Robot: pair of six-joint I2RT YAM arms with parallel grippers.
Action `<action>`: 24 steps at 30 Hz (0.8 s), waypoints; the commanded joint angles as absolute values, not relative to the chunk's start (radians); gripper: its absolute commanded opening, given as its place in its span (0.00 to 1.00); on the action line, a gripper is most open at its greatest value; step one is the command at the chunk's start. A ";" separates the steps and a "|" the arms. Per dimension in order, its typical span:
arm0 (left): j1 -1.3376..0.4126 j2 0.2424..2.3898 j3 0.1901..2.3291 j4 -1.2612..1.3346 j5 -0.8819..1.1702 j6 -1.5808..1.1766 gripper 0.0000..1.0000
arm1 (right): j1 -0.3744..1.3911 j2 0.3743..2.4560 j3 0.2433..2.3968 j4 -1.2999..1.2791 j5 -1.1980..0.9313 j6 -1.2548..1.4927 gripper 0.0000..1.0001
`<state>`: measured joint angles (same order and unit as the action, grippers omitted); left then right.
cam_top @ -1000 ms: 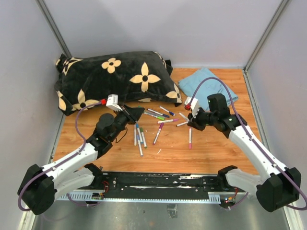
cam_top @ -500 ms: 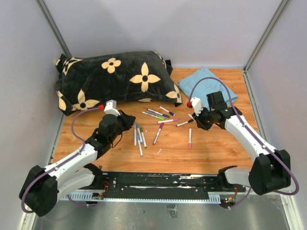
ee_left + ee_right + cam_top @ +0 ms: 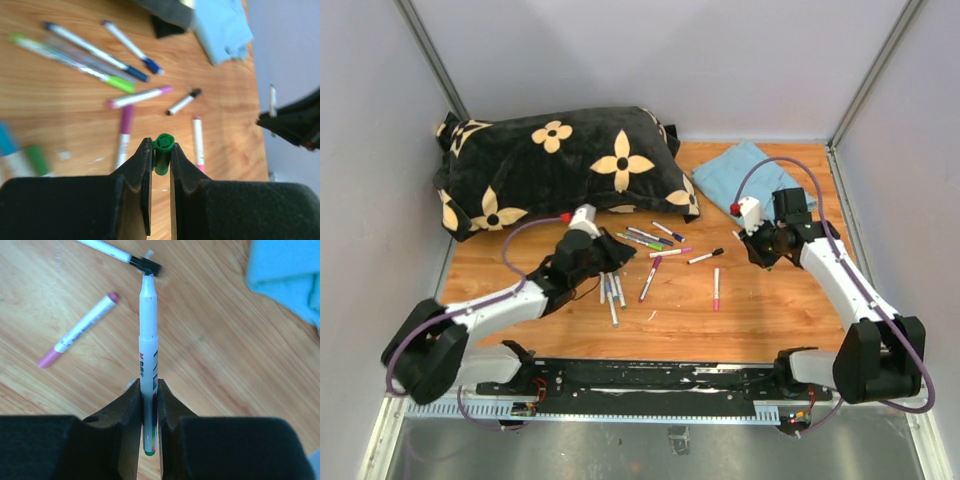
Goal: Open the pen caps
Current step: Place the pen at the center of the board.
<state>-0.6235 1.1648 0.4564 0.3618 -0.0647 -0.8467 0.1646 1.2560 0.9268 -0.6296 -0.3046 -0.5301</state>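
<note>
A green pen cap (image 3: 163,149) is pinched by the left gripper (image 3: 161,156). An uncapped white pen barrel (image 3: 148,330) is clamped in the right gripper (image 3: 148,390). The remaining caps (image 3: 127,118) are seen on pens (image 3: 716,288) scattered across the wooden table (image 3: 770,310).

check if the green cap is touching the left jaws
Touching. The left wrist view shows the green cap pinched between the left gripper's jaws, no gap.

The right tool (image 3: 148,390) pinches an uncapped white pen (image 3: 148,330), its dark tip pointing away. On the bench (image 3: 225,365) lie a pink pen (image 3: 80,330), a pen's black cap (image 3: 146,265) and a blue cloth (image 3: 285,265).
</note>
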 commanded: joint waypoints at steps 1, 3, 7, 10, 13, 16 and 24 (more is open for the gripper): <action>-0.762 1.343 0.661 0.427 -0.095 -0.896 0.00 | 0.022 1.249 0.966 -0.687 -0.338 -0.513 0.18; -0.801 1.468 0.764 0.422 -0.087 -0.916 0.00 | -0.069 1.242 0.966 -0.704 -0.376 -0.512 0.18; -0.887 1.729 1.048 0.257 -0.140 -0.940 0.00 | -0.268 1.247 0.948 -0.755 -0.410 -0.554 0.18; -0.944 1.939 1.321 0.080 -0.162 -0.939 0.00 | -0.408 1.263 0.913 -0.783 -0.413 -0.610 0.18; -0.990 2.127 1.560 -0.001 -0.148 -0.932 0.00 | -0.500 1.273 0.888 -0.817 -0.462 -0.660 0.18; -1.017 2.258 1.735 -0.038 -0.128 -0.947 0.00 | -0.524 1.271 0.843 -0.831 -0.493 -0.696 0.19; -1.041 2.517 2.103 -0.184 -0.134 -1.014 0.00 | -0.523 1.276 0.742 -0.878 -0.528 -0.802 0.20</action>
<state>-1.0397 2.4447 1.9667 -0.0727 -0.1143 -0.9649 -0.5137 1.2682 0.7837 -0.8165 -0.4812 -0.7143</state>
